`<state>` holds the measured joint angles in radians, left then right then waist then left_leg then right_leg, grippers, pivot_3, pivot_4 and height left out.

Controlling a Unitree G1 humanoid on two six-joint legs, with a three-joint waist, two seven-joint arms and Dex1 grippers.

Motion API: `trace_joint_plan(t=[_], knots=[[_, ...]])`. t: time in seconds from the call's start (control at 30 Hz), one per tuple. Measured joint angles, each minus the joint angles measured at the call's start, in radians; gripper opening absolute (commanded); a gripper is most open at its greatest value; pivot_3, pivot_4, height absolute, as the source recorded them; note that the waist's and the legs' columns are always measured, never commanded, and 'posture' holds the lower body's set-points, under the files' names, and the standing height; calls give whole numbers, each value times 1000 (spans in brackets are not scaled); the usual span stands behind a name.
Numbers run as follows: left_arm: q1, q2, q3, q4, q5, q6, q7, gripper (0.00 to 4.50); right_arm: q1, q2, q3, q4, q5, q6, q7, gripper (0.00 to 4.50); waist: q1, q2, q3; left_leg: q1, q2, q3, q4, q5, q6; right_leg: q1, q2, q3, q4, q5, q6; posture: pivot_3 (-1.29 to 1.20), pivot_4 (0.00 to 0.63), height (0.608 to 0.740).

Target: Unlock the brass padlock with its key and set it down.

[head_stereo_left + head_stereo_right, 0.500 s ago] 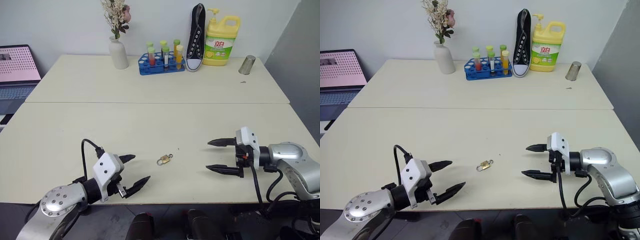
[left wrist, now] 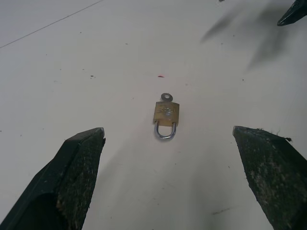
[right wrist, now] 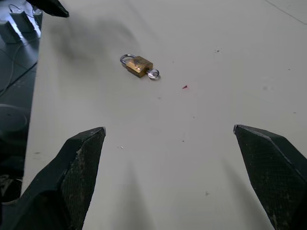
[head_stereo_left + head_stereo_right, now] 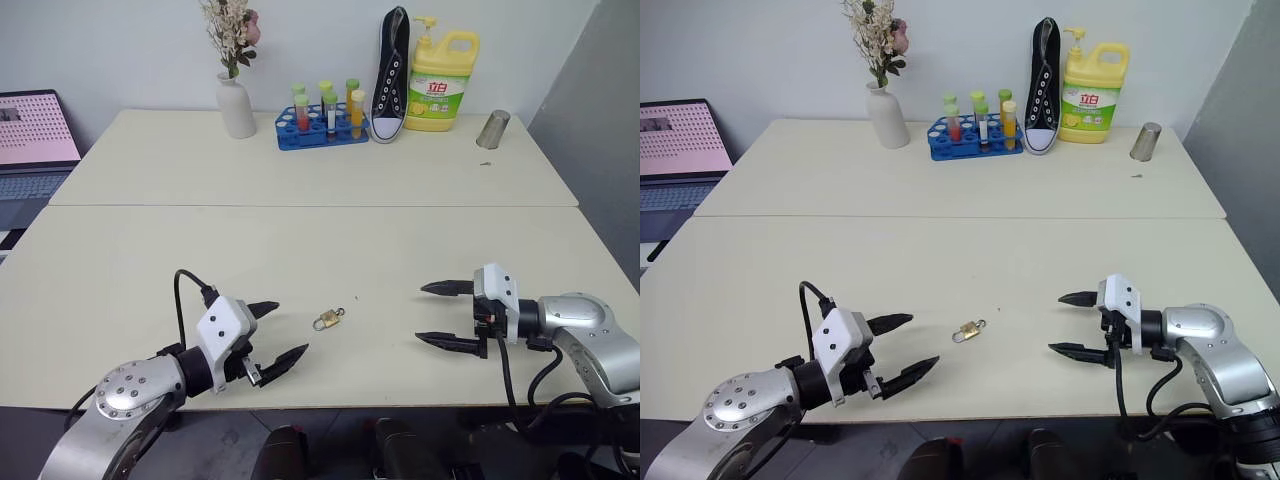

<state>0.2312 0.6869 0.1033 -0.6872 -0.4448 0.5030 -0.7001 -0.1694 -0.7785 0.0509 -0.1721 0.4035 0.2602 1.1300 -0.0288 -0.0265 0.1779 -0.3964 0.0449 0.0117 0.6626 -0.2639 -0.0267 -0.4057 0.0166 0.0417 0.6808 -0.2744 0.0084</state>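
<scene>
So I'm at the approach: the brass padlock lies on the tabletop, its key seemingly seated. Left tool and right tool flank it, both spread wide and empty; next I need a careful pinch on the tiny body.

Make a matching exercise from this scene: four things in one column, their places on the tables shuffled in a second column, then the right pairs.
Things:
1. brass padlock
2. white vase
3. metal cup
4. yellow detergent bottle

Places:
A. far table, nearest the right edge
B. near table, between the two open grippers
C. far table, right of the black sneaker
D. far table, left of the blue tube rack

Pairs: 1-B, 2-D, 3-A, 4-C
</scene>
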Motion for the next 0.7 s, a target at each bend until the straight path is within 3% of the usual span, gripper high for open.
trace_joint_plan(t=[0.3,0.7], knots=[[-5,25,-9,62,62,-42,-29,4500,-14,-7,3,-2,0,51,3,4478,0,0,0,0,0,0,0,0,0,0,0,0,0,0,0,0,150,740],[-233,-59,-248,281,204,-65,-29,4500,0,-63,9,-145,19,192,-3,4478,3,0,0,0,-1,-1,0,0,0,0,0,0,0,0,0,0,150,740]])
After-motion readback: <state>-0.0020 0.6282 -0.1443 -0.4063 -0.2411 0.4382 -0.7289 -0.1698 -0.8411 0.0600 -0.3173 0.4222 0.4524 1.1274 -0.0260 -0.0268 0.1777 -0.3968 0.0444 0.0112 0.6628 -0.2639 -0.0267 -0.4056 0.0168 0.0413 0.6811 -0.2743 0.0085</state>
